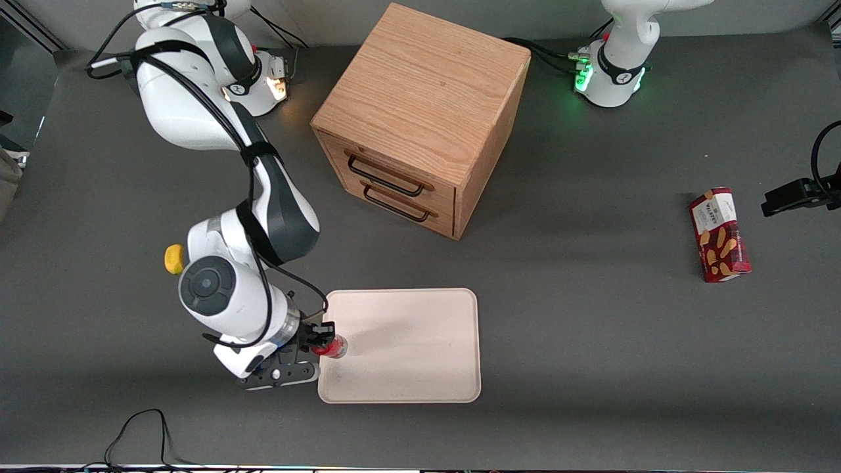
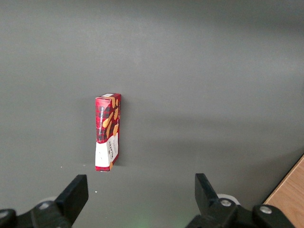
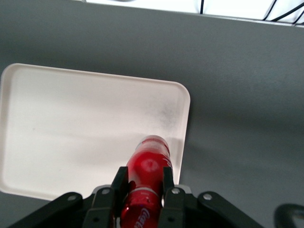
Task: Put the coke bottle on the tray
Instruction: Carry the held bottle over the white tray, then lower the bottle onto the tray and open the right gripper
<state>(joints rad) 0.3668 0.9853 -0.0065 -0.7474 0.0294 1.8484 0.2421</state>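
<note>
While gripper (image 3: 143,183) clamps one coke bottle (image 3: 148,166), one tray (image 3: 71,128)

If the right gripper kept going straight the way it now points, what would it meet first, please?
Probably the tray: the gripper, shut on the coke bottle, points down at it, so the bottle would touch first. The gap is unclear.

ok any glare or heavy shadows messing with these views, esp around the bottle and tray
Front view: even light, soft arm shadows on the table; the gripper, shut on the coke bottle, is over the tray edge. Right wrist view: the tray looks washed out, a highlight sits on the coke bottle. Left wrist view: the biscuit box is evenly lit.
</note>
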